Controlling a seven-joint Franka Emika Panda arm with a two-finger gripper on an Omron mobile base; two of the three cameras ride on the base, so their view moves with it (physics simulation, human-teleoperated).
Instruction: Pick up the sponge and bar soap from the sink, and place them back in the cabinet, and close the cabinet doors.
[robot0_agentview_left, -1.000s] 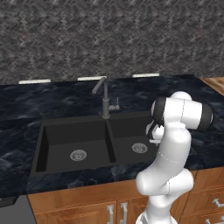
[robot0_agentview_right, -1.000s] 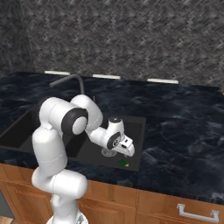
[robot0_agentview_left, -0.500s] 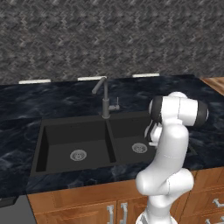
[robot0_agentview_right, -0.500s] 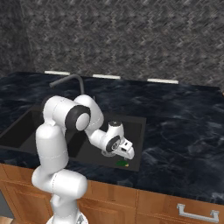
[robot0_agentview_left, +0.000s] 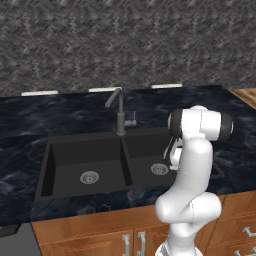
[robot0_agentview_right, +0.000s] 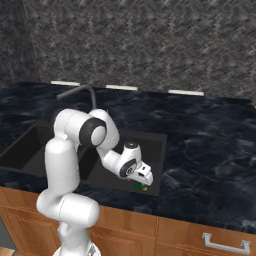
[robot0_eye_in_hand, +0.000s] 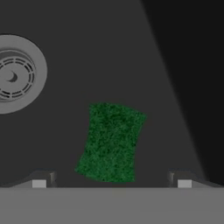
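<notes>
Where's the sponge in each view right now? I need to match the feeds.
Left base view: hidden behind the arm.
Right base view: sponge, a green sliver under the gripper, at the near edge of the sink.
Hand view: sponge low centre.
Shared landmark: round drain, also.

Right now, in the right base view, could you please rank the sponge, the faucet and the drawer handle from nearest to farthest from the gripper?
1. The sponge, directly under the open gripper in the sink basin.
2. The drawer handle, lower right, below the counter.
3. The faucet, upper left, behind the sink.
</notes>
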